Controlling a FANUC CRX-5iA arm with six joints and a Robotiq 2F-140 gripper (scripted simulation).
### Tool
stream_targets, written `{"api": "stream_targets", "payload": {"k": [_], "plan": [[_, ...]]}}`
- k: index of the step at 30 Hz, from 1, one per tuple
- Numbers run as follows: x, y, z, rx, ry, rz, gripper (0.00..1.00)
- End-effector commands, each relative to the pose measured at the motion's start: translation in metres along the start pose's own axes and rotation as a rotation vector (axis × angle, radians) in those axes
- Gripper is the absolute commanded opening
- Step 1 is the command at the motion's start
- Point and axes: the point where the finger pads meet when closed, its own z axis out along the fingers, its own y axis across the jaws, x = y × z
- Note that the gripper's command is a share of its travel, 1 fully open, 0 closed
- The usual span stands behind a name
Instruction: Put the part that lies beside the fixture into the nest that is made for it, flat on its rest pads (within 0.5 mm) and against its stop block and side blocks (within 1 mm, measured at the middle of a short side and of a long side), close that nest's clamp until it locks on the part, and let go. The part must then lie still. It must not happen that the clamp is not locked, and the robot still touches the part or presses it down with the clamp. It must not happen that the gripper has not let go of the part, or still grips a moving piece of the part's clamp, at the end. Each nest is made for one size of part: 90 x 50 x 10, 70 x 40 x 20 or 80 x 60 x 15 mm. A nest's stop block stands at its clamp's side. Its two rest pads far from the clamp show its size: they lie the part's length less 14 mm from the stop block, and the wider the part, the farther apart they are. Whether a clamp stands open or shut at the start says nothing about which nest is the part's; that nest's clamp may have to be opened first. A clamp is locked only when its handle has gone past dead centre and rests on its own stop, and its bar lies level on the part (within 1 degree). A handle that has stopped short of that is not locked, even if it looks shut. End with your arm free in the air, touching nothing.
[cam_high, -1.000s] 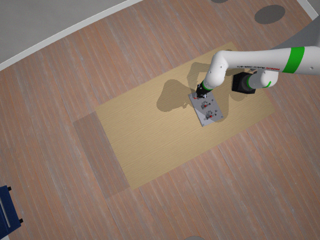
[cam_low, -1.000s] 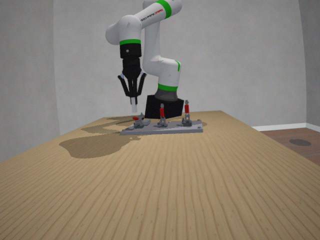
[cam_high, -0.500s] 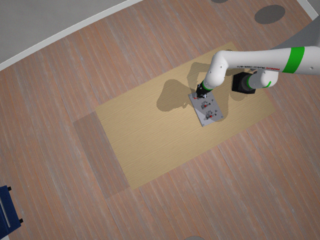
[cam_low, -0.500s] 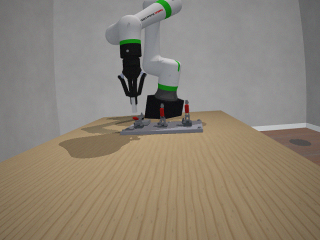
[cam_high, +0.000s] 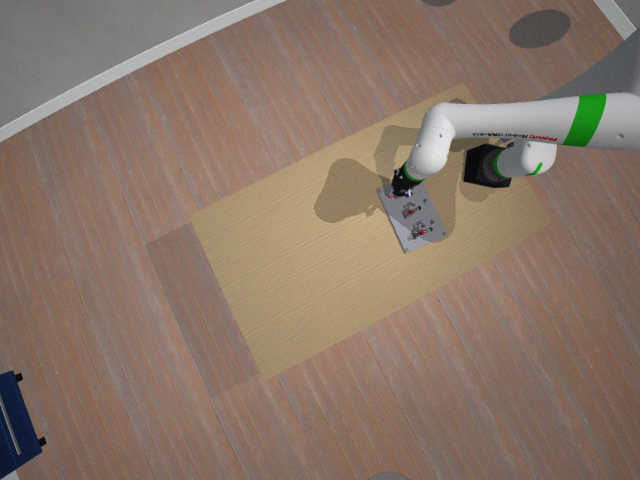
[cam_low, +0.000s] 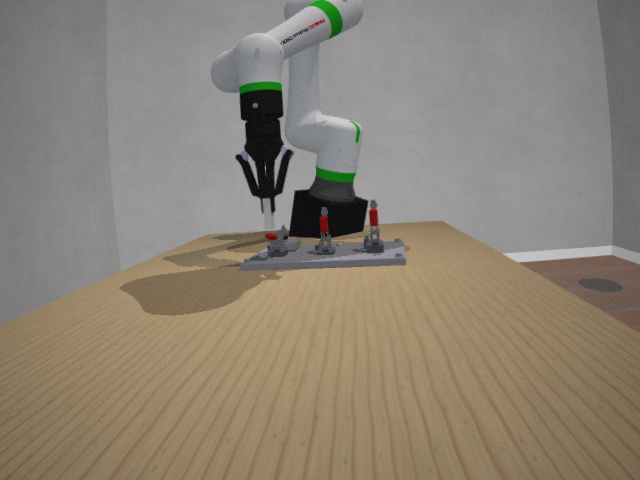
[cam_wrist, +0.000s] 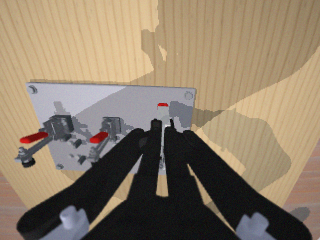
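Observation:
The grey fixture plate (cam_high: 401, 233) (cam_low: 320, 260) (cam_wrist: 100, 97) lies on the wooden table and carries three clamps in a row. My gripper (cam_high: 395, 194) (cam_low: 267, 223) (cam_wrist: 162, 114) is shut and empty. It points straight down just above the left-hand nest in the exterior view. That nest's clamp has its red handle (cam_low: 270, 236) (cam_wrist: 162, 105) lying low. The other two clamps have their red handles (cam_low: 323, 223) (cam_low: 373, 216) standing upright; in the wrist view they (cam_wrist: 34, 136) (cam_wrist: 98, 137) show at the left. A low grey block (cam_low: 291, 242) sits in the left nest; my fingers hide most of that nest in the wrist view.
The arm's black base (cam_high: 484, 166) (cam_low: 328, 214) stands on the table (cam_high: 310, 289) (cam_low: 320, 361) just behind the fixture. A blue object (cam_high: 15, 423) stands on the floor far off at the lower left.

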Motion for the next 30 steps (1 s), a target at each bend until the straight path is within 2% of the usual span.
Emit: {"api": "stream_targets", "payload": {"k": [1,30], "plan": [[0.0002,0.0001,0.004,0.0,0.0,0.0,0.0],[0.0003,0.0002,0.0079,0.0,0.0,0.0,0.0]]}}
